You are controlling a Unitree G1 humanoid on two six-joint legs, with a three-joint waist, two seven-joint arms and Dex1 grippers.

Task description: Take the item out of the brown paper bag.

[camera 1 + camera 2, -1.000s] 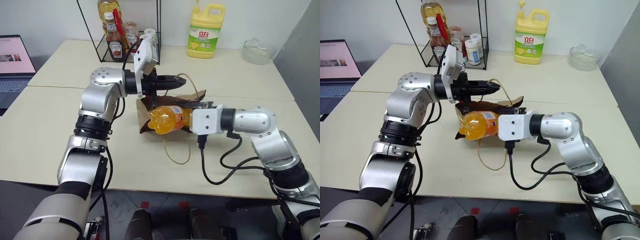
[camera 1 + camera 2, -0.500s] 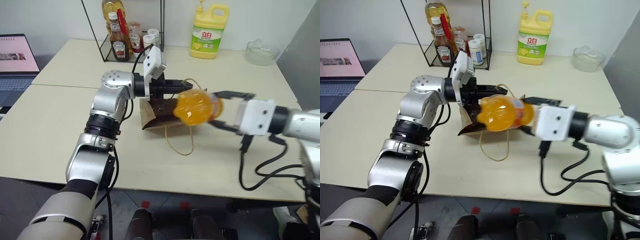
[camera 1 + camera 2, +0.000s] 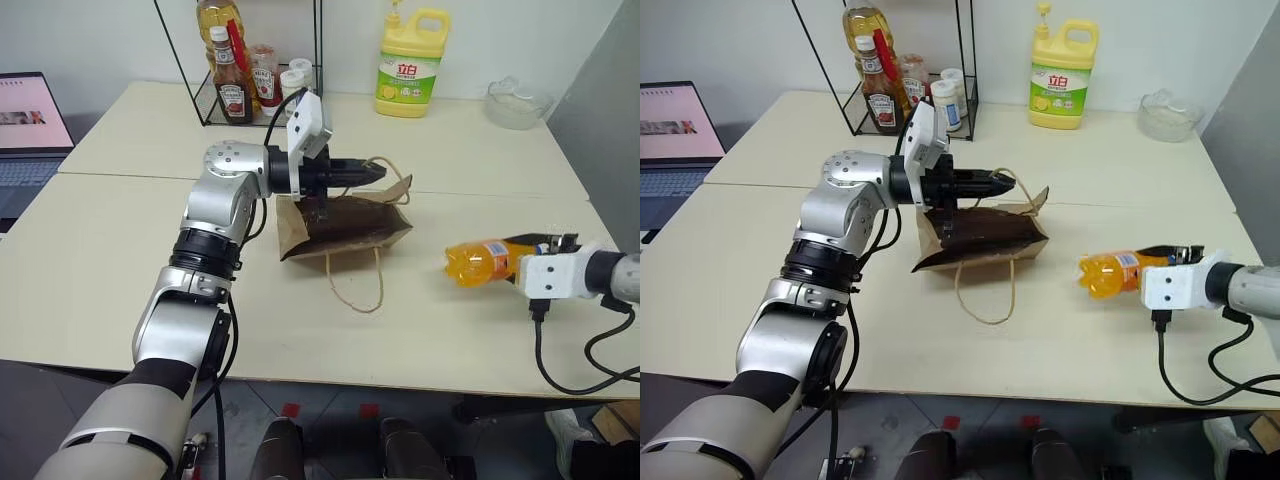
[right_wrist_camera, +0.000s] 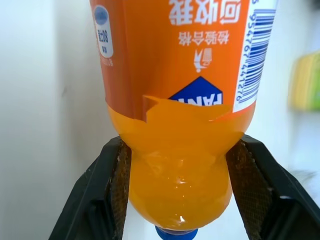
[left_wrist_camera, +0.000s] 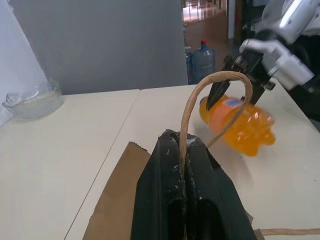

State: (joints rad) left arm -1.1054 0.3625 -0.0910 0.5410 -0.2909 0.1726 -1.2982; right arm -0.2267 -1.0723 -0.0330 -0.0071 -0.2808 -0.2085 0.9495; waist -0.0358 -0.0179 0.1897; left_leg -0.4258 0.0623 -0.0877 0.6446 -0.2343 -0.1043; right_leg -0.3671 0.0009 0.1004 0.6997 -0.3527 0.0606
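Observation:
The brown paper bag (image 3: 345, 222) stands mid-table, mouth facing up. My left gripper (image 3: 375, 172) is shut on its upper loop handle (image 5: 215, 82), holding that edge up; the handle runs between the closed fingers (image 5: 170, 165). The other handle (image 3: 355, 285) lies slack on the table. The item, a small bottle of orange drink (image 3: 480, 263), is outside the bag, well to its right. My right gripper (image 3: 515, 255) is shut on it near the neck, its base pointing toward the bag. The blue cap (image 4: 175, 234) peeks out between the fingers (image 4: 117, 175).
A big yellow detergent jug (image 3: 410, 62) stands at the back. A black wire rack (image 3: 240, 70) with a ketchup bottle and small jars is back left. A glass bowl (image 3: 515, 100) sits back right and a laptop (image 3: 30, 110) far left.
My right gripper has carried the bottle from the bag's mouth out to the right and lower, turning it away from the bag. The left gripper keeps its hold on the handle.

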